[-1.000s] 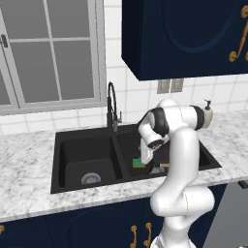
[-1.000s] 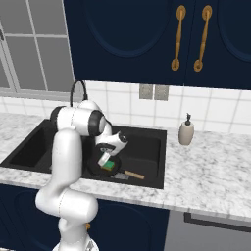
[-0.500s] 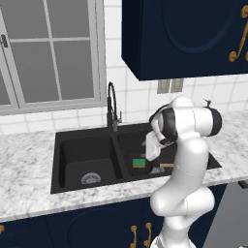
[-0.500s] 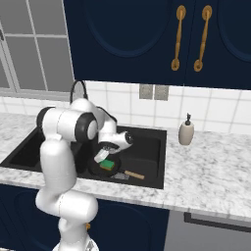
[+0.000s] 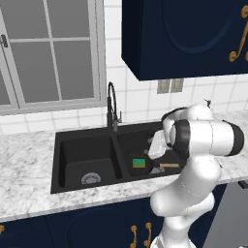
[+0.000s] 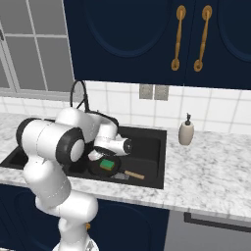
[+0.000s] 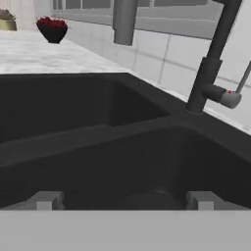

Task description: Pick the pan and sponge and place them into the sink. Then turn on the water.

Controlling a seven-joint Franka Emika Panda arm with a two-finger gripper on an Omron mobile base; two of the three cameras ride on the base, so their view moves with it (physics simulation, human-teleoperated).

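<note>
Arm folded low over the near counter edge, wrist dipped into the right basin of the sink (image 5: 60, 160). Gripper (image 7: 125, 200) seen in hand view: two finger tips (image 7: 45, 200) stand far apart at the bottom of that view, jaws wide, nothing between them.

Pan (image 6: 98, 169) lies flat on the floor of the right basin, toward its front. Long axis runs along its light-brown handle (image 6: 134, 175), which points right and slightly toward the front wall of the basin; same handle in left base view (image 5: 169, 165) points right, roughly parallel to the counter front. Sponge (image 5: 139, 162) rests inside the pan, green face up, its sides roughly square to the basin walls. The wrist hangs just above and behind the pan; contact cannot be told.

Left basin holds only its round silver drain (image 5: 90, 178). Centre divider between the basins runs front to back.

Behind the divider, faucet (image 5: 112, 109) stands upright on the rear rim, gooseneck arching forward; in hand view its side lever (image 7: 235, 90) angles upward. No water visible at the spout.

Further back: tiled wall, window. Beige soap dispenser (image 6: 186, 131) upright on the counter right of the sink, well apart from the pan.
</note>
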